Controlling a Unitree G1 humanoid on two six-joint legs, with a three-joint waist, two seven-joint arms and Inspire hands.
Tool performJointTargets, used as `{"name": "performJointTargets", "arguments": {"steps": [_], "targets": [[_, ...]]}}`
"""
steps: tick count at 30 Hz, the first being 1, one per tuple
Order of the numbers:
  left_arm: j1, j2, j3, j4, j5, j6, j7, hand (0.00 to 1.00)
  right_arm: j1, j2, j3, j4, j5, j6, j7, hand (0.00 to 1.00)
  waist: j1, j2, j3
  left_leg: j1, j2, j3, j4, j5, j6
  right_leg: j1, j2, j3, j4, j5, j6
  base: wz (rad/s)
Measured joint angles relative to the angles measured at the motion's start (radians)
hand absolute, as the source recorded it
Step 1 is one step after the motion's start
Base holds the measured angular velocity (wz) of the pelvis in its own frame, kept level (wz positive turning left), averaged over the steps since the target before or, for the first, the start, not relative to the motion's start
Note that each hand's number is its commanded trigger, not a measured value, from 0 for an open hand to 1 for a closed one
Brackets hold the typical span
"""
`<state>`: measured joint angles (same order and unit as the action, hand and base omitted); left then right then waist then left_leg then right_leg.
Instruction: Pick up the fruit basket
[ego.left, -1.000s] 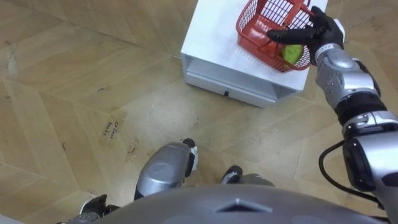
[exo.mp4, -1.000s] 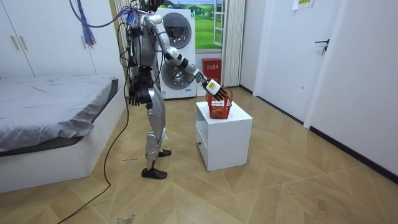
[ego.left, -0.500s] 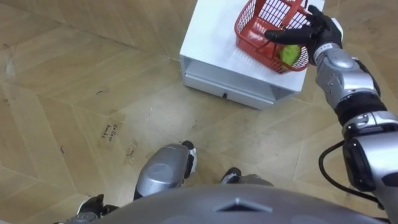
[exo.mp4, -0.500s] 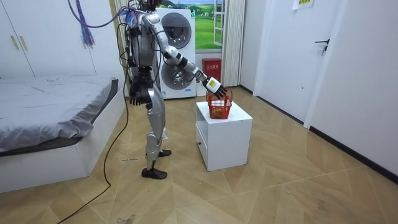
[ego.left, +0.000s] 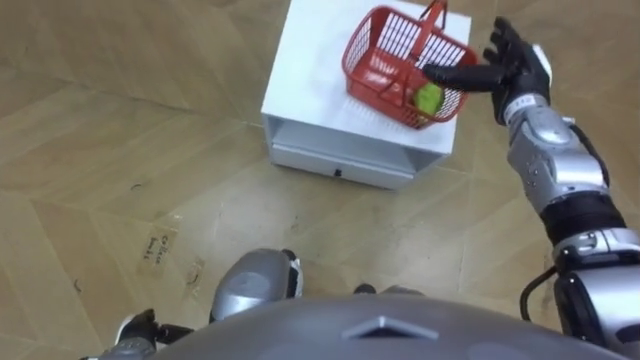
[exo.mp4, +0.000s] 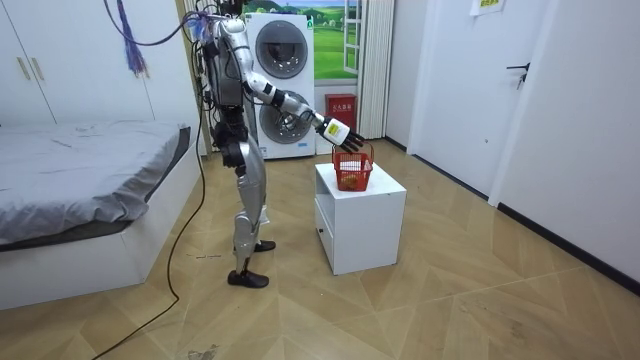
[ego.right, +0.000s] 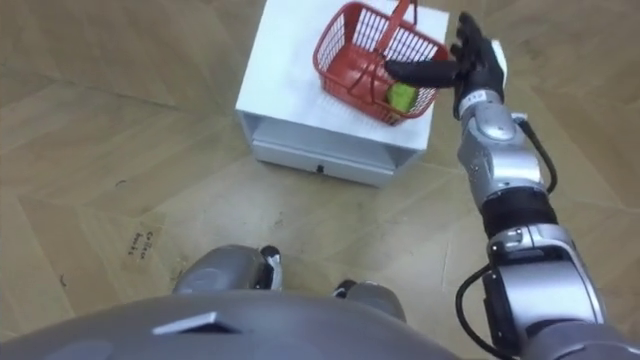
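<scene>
A red plastic mesh fruit basket (ego.left: 375, 60) holding 1 round green fruit (ego.left: 429, 97) sits on the small white table (ego.left: 310, 75). Its long axis runs roughly left to right and its hoop handle (ego.left: 432, 18) stands upright. The basket lies just left of the right robot hand (ego.left: 515, 65), the nearer one, whose fingers are spread and whose thumb points over the basket's right end. Contact cannot be judged. The left robot hand (ego.left: 140, 330) hangs near left, partly cut off.

we see a small white box-shaped table (ego.left: 310, 80) with a drawer front, standing on the herringbone wooden floor (ego.left: 120, 150); a red mesh plastic basket (ego.left: 385, 40) sits on the right part of its top.
</scene>
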<state>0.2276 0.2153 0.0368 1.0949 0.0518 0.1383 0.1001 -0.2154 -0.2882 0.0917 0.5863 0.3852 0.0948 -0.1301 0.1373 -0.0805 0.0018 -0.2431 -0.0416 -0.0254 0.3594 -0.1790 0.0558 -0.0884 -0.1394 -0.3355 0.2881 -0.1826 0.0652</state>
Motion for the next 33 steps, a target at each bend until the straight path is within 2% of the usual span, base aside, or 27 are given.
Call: {"name": "performJointTargets", "arguments": {"steps": [2,6,9,15,17,20,22,24,28,33], "targets": [[0.001,-0.002,0.001,-0.001,0.0,-0.004,0.007,0.0,0.022,0.0,-0.005,-0.025,-0.011,0.0,0.0,0.0,0.0,0.0,0.0,0.022,0.01,0.024,-0.017,0.001,-0.001,0.003,0.003,0.025,-0.002,0.002,-0.002,-0.36],[0.001,-0.01,0.027,-0.017,0.009,0.004,0.007,0.0,0.06,-0.001,-0.006,-0.05,-0.084,0.0,0.002,0.0,-0.021,0.007,-0.0014,0.047,0.013,0.043,-0.042,0.004,-0.006,0.027,0.016,0.033,-0.044,0.018,-0.006,-0.13],[0.001,-0.02,0.04,-0.024,0.029,0.006,0.023,0.0,0.114,0.0,-0.026,-0.073,-0.139,-0.003,0.002,0.0,-0.032,0.009,-0.001,0.077,0.014,0.046,-0.065,0.005,-0.008,0.05,0.017,0.029,-0.054,0.019,-0.005,-0.02],[0.003,-0.031,0.042,-0.029,0.03,0.018,0.053,0.0,0.239,0.012,-0.037,-0.091,-0.151,-0.013,-0.004,0.0,-0.048,0.013,-0.0012,0.13,0.012,0.048,-0.111,0.007,-0.011,0.085,0.018,0.03,-0.07,0.017,-0.001,0.0],[0.006,-0.038,0.043,-0.045,0.031,0.026,0.071,0.0,0.273,0.025,-0.037,-0.051,-0.154,-0.015,-0.002,0.0,-0.054,0.013,-0.0013,0.153,0.011,0.047,-0.122,0.008,-0.012,0.105,0.019,0.03,-0.08,0.017,-0.001,0.0],[0.008,-0.047,0.04,-0.071,0.028,0.021,0.097,0.0,0.312,0.052,-0.035,0.119,-0.166,-0.035,0.0,0.0,-0.062,0.011,-0.0016,0.187,0.006,0.041,-0.142,0.008,-0.013,0.15,0.021,0.027,-0.117,0.017,-0.001,0.06],[0.007,-0.051,0.039,-0.077,0.03,-0.008,0.111,0.0,0.36,0.064,-0.034,0.24,-0.174,-0.036,0.004,0.0,-0.081,0.014,-0.0022,0.19,-0.001,0.018,-0.146,0.008,-0.013,0.163,0.02,0.012,-0.122,0.014,0.003,0.24],[0.01,-0.051,0.039,-0.081,0.031,-0.016,0.117,0.0,0.387,0.065,-0.035,0.319,-0.189,-0.037,0.004,0.0,-0.083,0.015,-0.0011,0.194,-0.001,0.018,-0.151,0.008,-0.013,0.163,0.02,0.011,-0.122,0.013,0.005,0.03],[0.007,-0.057,0.039,-0.08,0.029,-0.018,0.124,0.0,0.395,0.08,-0.038,0.487,-0.238,-0.04,0.016,0.0,-0.098,0.015,0.0013,0.202,-0.001,0.017,-0.158,0.008,-0.014,0.168,0.02,0.032,-0.122,0.013,0.005,-0.05],[0.008,-0.072,0.04,-0.078,0.03,-0.012,0.102,0.0,0.394,0.108,-0.038,0.566,-0.269,-0.036,0.041,0.0,-0.105,0.019,0.0042,0.204,-0.004,0.018,-0.162,0.008,-0.014,0.178,0.02,0.024,-0.138,0.013,0.005,-0.02]]}}
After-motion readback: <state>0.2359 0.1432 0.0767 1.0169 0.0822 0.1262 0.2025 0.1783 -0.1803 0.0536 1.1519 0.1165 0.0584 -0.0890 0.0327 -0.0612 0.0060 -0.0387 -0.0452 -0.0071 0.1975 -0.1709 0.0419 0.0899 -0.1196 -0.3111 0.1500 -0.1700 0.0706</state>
